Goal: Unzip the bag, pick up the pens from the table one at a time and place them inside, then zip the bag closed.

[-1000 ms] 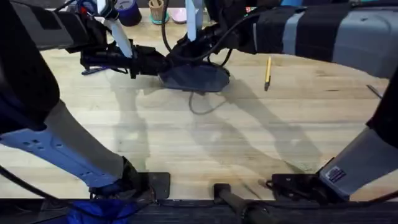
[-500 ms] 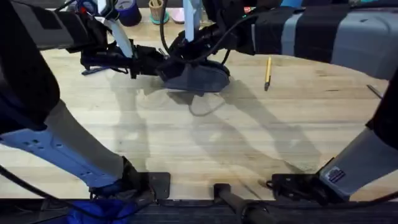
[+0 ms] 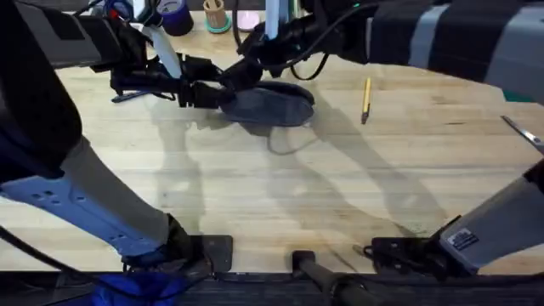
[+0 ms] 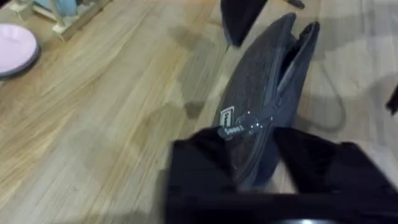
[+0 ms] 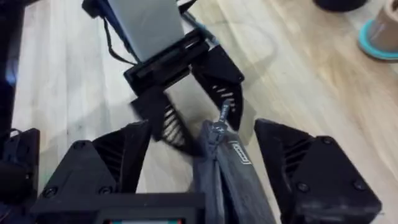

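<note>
The bag [image 3: 270, 105] is seen lying on the table [image 3: 280, 195] at its far middle, with both arms reaching to it from either side. In the left wrist view the bag [image 4: 264, 112] lies with one end between the two black fingers of the left gripper [image 4: 249, 171]; the jaws are opening around the fabric, and the zipper's metal pull [image 4: 239, 127] lies just above them. The zipper line is seen parted along the far portion of the bag. In the right wrist view the right gripper [image 5: 205, 168] straddles the bag's end [image 5: 227, 177]; its jaws stand apart on either side of the fabric, with gaps visible between fingers and bag. The left gripper [image 5: 186, 93] is seen beyond it, at the same end of the bag. A yellow pen [image 3: 366, 99] with a dark tip lies on the table to the right of the bag, well apart from it. Scissors [image 3: 520, 133] lie near the table's right edge.
</note>
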